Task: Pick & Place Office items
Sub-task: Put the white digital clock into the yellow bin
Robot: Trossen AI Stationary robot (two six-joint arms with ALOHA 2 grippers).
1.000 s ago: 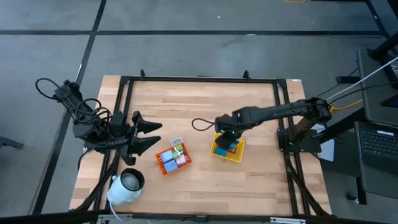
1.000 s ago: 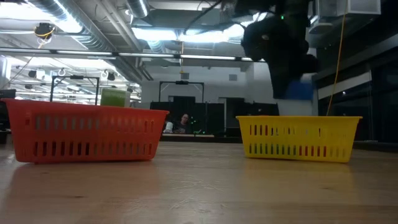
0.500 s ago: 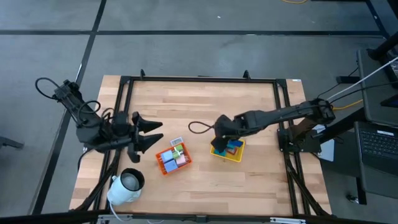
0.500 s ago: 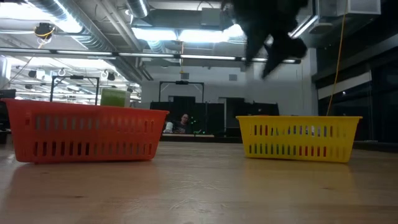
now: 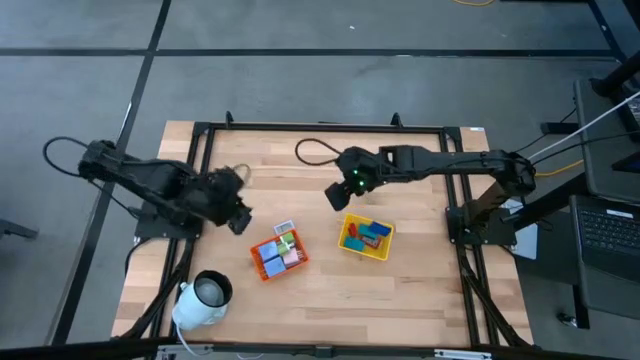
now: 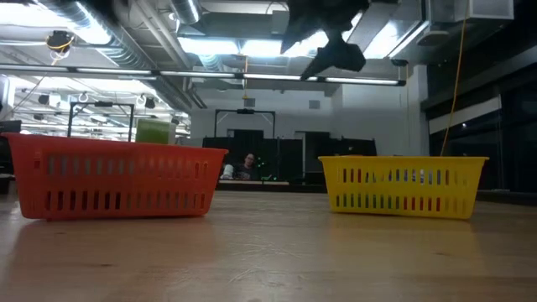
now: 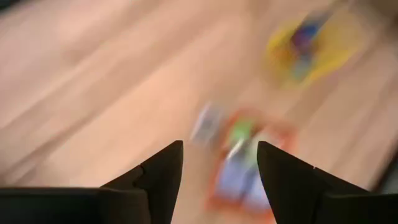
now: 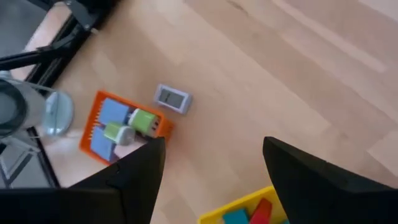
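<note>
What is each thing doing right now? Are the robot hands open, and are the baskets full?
Left gripper: fingers apart, holding nothing, near the orange tray.
Right gripper: fingers apart, empty, above the table beyond the yellow tray.
Orange tray: upright, blue, green and pink pieces inside.
Yellow tray: upright, blue and red pieces inside.
Small white item: lying flat on the table beside the orange tray.
White cylinder: upright.

No text, label, brand, number or sign can be read in any view. The small grey-and-white item (image 8: pixel 172 98) lying on the table just beside the orange tray (image 8: pixel 93 127) has a pale panel on its face, but whatever is marked there is too small to make out.
</note>
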